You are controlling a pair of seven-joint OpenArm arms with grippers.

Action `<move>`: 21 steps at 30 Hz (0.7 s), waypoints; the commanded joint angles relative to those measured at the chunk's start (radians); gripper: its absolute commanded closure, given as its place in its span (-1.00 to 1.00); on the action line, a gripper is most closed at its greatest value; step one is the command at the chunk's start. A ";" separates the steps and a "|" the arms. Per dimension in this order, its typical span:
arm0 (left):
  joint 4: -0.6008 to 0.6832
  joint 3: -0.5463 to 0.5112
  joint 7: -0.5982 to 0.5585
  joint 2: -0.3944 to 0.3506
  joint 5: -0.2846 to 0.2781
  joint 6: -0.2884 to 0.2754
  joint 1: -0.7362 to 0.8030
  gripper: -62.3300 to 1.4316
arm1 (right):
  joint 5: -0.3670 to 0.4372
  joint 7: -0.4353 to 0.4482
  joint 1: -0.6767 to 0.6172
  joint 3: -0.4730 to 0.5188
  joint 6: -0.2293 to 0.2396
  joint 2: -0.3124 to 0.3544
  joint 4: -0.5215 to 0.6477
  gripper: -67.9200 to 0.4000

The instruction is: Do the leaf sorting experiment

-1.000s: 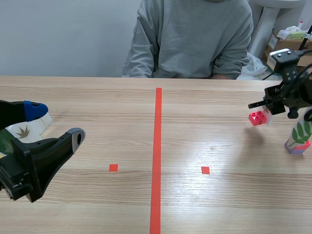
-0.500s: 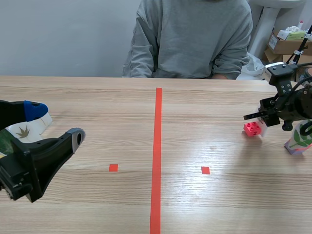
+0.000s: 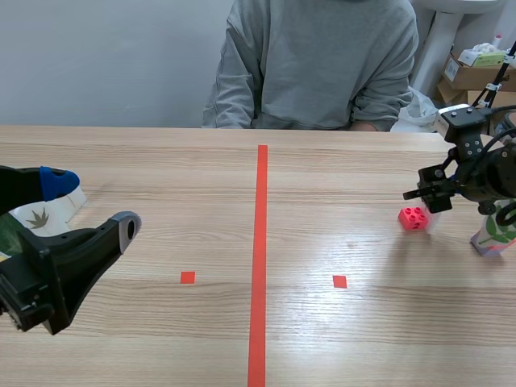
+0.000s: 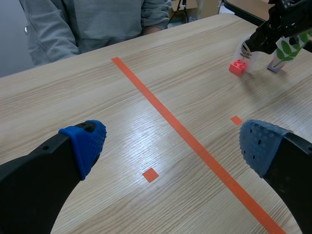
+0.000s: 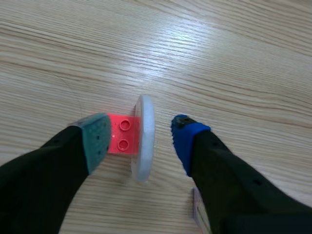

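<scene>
Counting from my end: two grippers, three leaf pieces, one red brick, one tape line, two orange squares, one person. Nearest, in the lower left of the scene view, my left gripper [image 3: 93,205] hangs over the table [image 3: 161,339] with its fingers spread wide and nothing between them. Just behind it, at the left edge, a brown-leaf card [image 3: 39,216] sits partly hidden by the upper finger. In the middle of the frame the tape line [image 3: 258,266] runs straight away from me, with the orange squares [image 3: 187,277] one on each side of it. Over at the right, mid-height, my right gripper [image 5: 144,136] is low over the red brick [image 5: 122,139], which sits on the table with a white disc [image 5: 145,146] standing on edge against it. The fingers are apart and straddle the pair: there's a clear gap between the blue pad and the disc. The grey-green pad is right at the brick's end away from the disc, and I can't tell if it touches. At the frame's right edge, a green-leaf card [image 3: 492,232] stands upright on a pale purple base. Farthest off, top centre, the person [image 3: 314,64] in a grey sweatshirt sits across the table, with cardboard boxes [image 3: 476,68] in the upper right corner.
</scene>
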 commanded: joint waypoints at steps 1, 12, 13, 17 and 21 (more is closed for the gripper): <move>0.016 -0.004 -0.014 0.008 -0.013 0.002 -0.003 -0.88 | -0.005 0.015 0.021 0.002 0.000 0.013 0.021 -0.09; 0.016 -0.004 -0.014 0.008 -0.013 0.002 -0.003 -0.88 | 0.007 -0.037 0.020 0.002 0.001 0.015 0.041 -0.57; 0.016 -0.004 -0.014 0.008 -0.013 0.002 -0.003 -0.88 | 0.015 -0.051 0.018 0.002 0.005 0.016 0.056 -0.57; 0.016 -0.004 -0.014 0.008 -0.013 0.002 -0.003 -0.88 | 0.038 -0.114 -0.013 0.005 0.011 0.019 0.179 -0.57; 0.016 -0.004 -0.014 0.008 -0.013 0.002 -0.003 -0.88 | 0.051 -0.202 -0.082 0.008 0.011 0.023 0.380 -0.57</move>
